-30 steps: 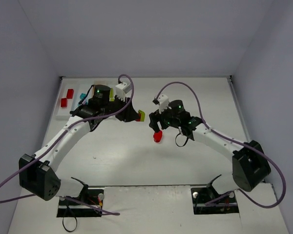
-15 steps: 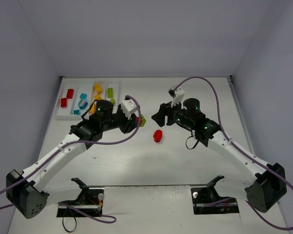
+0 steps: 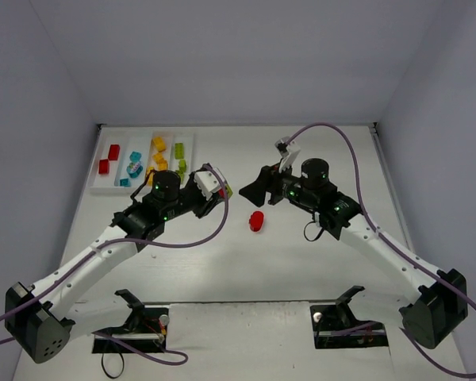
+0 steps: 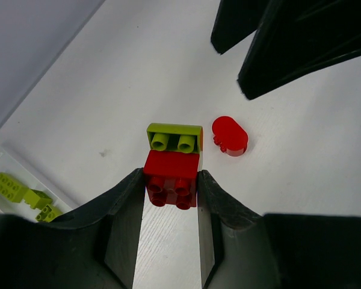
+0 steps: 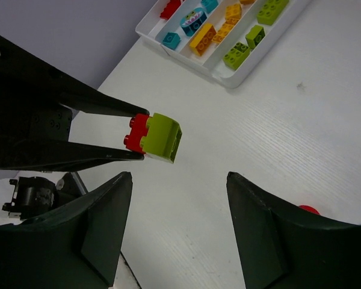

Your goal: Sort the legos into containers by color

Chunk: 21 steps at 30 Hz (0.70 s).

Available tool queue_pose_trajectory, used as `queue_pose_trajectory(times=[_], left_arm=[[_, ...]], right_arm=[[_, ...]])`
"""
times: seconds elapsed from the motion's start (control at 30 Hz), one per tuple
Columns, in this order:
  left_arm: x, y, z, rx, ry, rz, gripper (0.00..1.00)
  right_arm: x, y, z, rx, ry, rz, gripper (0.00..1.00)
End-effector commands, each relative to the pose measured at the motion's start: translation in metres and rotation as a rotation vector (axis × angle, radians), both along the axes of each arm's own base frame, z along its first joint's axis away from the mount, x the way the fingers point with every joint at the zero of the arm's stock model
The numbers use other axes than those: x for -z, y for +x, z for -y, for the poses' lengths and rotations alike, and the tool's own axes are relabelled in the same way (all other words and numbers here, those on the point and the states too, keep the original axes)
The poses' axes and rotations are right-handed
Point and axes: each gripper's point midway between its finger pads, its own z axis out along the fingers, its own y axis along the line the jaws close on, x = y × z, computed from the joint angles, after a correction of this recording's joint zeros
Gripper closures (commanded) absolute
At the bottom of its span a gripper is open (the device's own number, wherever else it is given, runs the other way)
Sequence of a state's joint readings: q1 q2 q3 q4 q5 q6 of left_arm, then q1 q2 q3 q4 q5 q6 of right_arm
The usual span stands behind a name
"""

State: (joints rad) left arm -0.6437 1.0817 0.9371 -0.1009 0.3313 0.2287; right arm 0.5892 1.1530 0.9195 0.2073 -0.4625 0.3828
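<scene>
My left gripper (image 3: 222, 193) is shut on a clump of a red brick (image 4: 171, 176) joined to a lime green brick (image 4: 174, 137), held above the table; the clump also shows in the right wrist view (image 5: 159, 137). My right gripper (image 3: 250, 186) is open and empty, its jaws wide (image 5: 179, 175), facing the clump from the right and a short way off. A red rounded piece (image 3: 256, 221) lies loose on the table below both grippers (image 4: 230, 135). The white tray (image 3: 103, 189) at the far left holds red (image 3: 109, 155), cyan (image 3: 132, 168), yellow (image 3: 157, 145) and green (image 3: 178, 151) bricks in separate compartments.
The tray's near wall (image 5: 182, 58) lies beyond the clump in the right wrist view. Green bricks (image 4: 12, 186) in the tray show at the lower left of the left wrist view. Purple cables loop over both arms. Grey walls bound the table.
My right gripper rose, open. My left arm swung while its gripper kept the clump at about the same spot.
</scene>
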Motion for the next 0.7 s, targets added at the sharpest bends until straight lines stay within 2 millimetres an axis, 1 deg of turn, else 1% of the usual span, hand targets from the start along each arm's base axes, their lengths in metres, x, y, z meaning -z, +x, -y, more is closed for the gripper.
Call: queue_pose_trajectory(times=[0.0,0.1,0.2,0.37,0.67], left_arm=[[-0.032,-0.001,0.011,0.043,-0.053,0.118,1.00],[-0.030,-0.003,0.016,0.056,-0.040,0.123,1.00],[-0.031,-0.004,0.016,0.055,-0.040,0.126,1.00],[-0.033,-0.006,0.017,0.059,-0.053,0.120,1.00],[-0.031,-0.009,0.022,0.076,-0.064,0.098,1.00]], right_arm=[[-0.040,0.002,-0.019,-0.061,0.112,0.076,0.39],[-0.042,0.002,-0.025,-0.078,0.123,0.077,0.39],[-0.044,0.001,-0.031,-0.095,0.133,0.072,0.39],[-0.035,0.002,-0.035,-0.097,0.131,0.057,0.39],[-0.036,0.000,-0.049,-0.137,0.158,0.051,0.42]])
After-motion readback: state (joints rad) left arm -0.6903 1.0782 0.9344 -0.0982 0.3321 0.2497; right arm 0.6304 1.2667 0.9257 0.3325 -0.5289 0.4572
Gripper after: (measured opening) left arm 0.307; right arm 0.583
